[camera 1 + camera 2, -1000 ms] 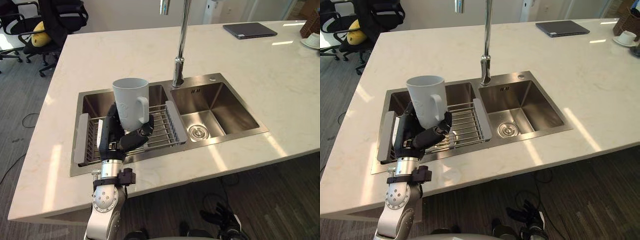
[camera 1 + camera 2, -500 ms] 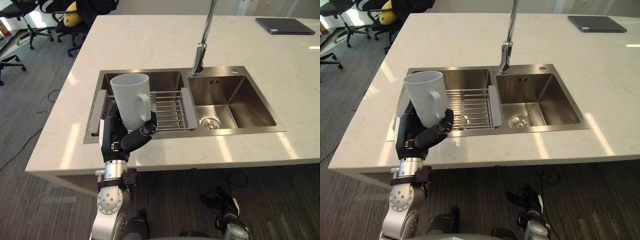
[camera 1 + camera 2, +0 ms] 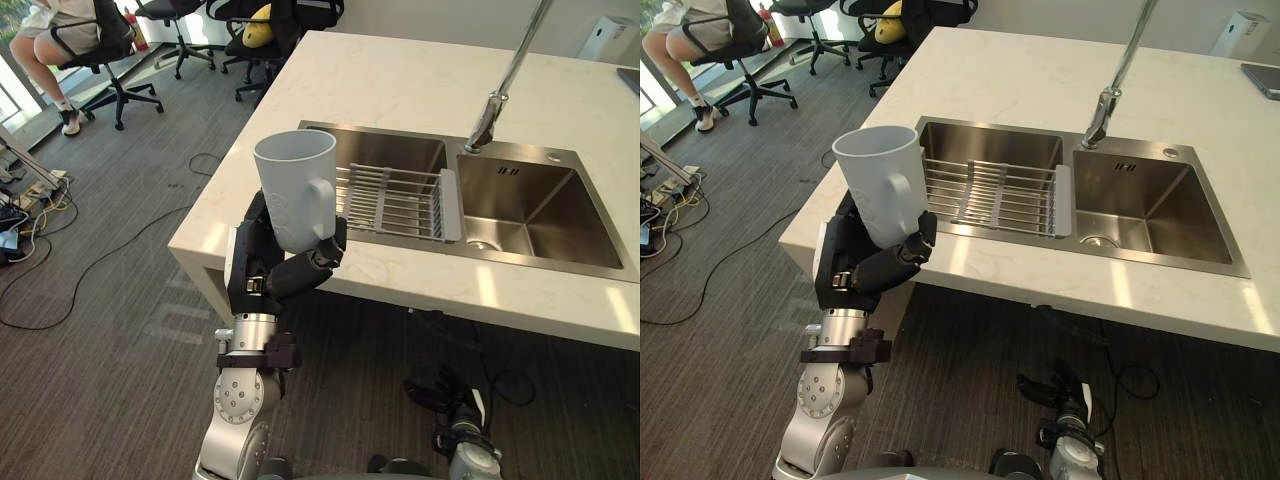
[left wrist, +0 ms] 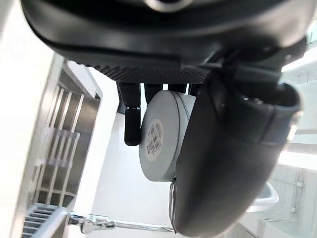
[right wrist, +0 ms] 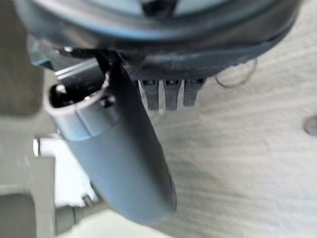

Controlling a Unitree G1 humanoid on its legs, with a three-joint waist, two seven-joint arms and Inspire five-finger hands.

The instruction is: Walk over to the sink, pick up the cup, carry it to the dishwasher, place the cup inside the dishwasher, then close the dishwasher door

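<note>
Cup (image 3: pixel 296 190) upright in left hand (image 3: pixel 268 272), fingers and thumb curled round its lower half. Held in air beside bench's (image 3: pixel 400 85) near left corner, not touching.

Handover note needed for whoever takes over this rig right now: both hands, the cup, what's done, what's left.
The left robot hand is shut on the cup, which is upright and raised clear of the counter.
The right robot hand is open and empty, over the floor.
Done: cup is out of the sink.
Left: carry it to the dishwasher, place it inside, close the door.
</note>
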